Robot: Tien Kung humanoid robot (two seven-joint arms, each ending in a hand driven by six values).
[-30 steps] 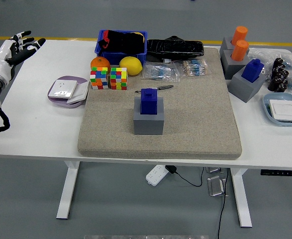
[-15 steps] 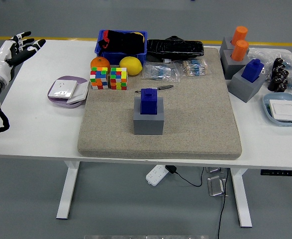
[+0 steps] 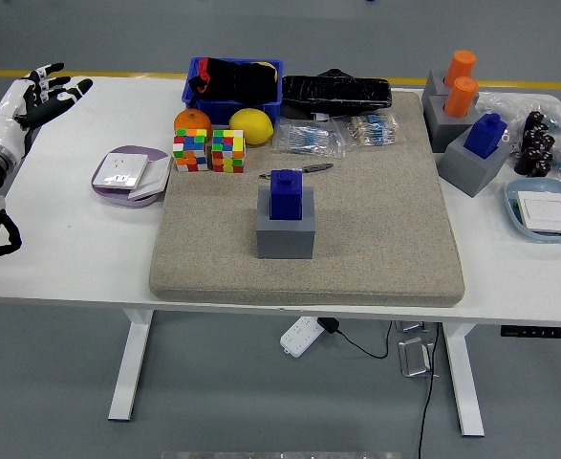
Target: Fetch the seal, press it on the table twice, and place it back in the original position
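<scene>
- White counter [image 3: 70, 258] on a grey floor fills the frame, with a yellow floor line running across the top behind it; a beige felt mat [image 3: 376, 239] covers the counter's middle.
- At the centre of the frame, the blue seal [image 3: 286, 194] stands upright in its grey holder [image 3: 286, 234] on the mat, untouched.
- Just above the seal, a small dark pen-like tool [image 3: 304, 170] lies on the mat.
- To the upper left of the seal, two colourful puzzle cubes [image 3: 209, 150] sit side by side at the mat's edge, with an orange [image 3: 192, 120] and a lemon [image 3: 251, 125] right behind them.
- Behind the fruit, a blue bin [image 3: 230, 103] holds dark items; beside it lies a black bag [image 3: 337, 91], and clear packets [image 3: 337, 134] rest on the mat's far edge.
- Left of the cubes, a lilac tray [image 3: 108, 182] carries a white socket plate.
- In the upper right, two orange seals [image 3: 460, 81] stand in a grey holder, and a second blue seal [image 3: 485, 134] stands in its own grey block [image 3: 466, 170] nearby.
- At the right edge sit small black objects [image 3: 534, 143] and a pale blue dish [image 3: 519, 206] with a white plate in it.
- In the upper left, the left hand [image 3: 33, 94] hovers over the counter's far left edge, well apart from the seal, fingers spread and holding nothing.
</scene>
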